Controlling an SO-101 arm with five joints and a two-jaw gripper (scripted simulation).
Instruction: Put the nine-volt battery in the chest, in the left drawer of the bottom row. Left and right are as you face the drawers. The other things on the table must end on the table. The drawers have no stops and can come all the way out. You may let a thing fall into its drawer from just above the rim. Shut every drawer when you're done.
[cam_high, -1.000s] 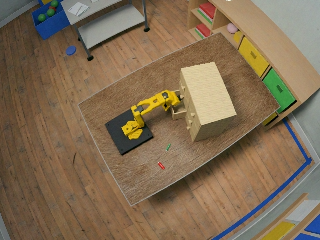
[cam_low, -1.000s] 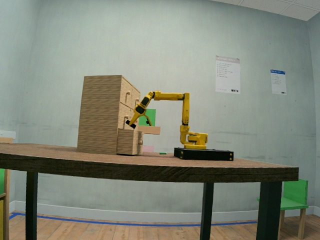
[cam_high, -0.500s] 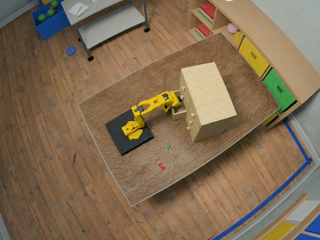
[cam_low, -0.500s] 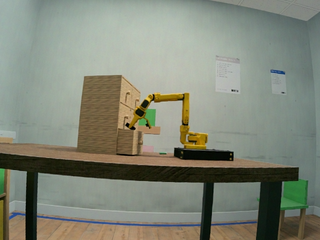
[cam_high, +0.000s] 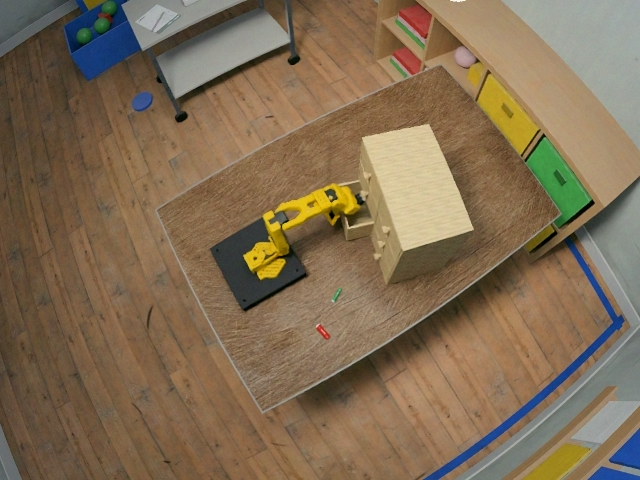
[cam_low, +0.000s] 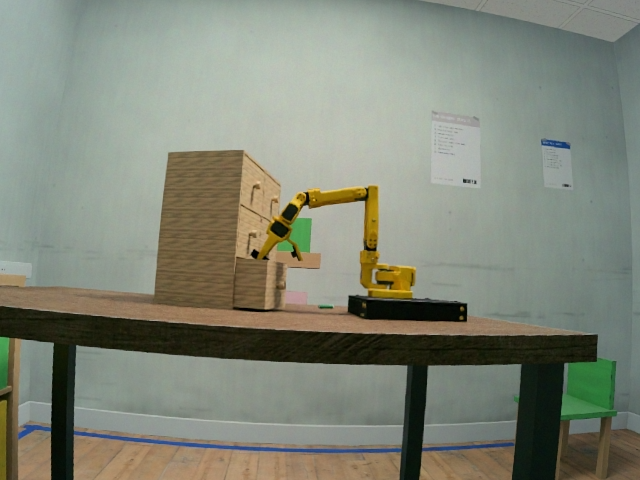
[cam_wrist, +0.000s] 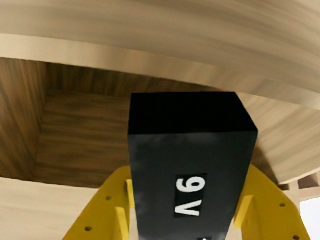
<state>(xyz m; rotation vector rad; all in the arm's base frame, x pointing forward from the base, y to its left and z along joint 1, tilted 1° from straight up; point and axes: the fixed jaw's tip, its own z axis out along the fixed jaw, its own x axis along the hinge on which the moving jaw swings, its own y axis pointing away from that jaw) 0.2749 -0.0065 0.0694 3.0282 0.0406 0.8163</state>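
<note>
In the view from top, the small red cylinder (cam_high: 322, 331) and the green one (cam_high: 337, 295) (cam_low: 325, 306) lie on the desk (cam_high: 279, 361) (cam_low: 310, 341), well apart from the end effector (cam_high: 357, 199) (cam_low: 261, 253) (cam_wrist: 188, 195). It clamps the nine-volt battery (cam_high: 360, 197) (cam_low: 254, 253) (cam_wrist: 192, 165) above the opened bottom-left drawer (cam_high: 357, 230) (cam_low: 250, 284); the chest (cam_high: 416, 186) (cam_low: 199, 227) stands beyond.
</note>
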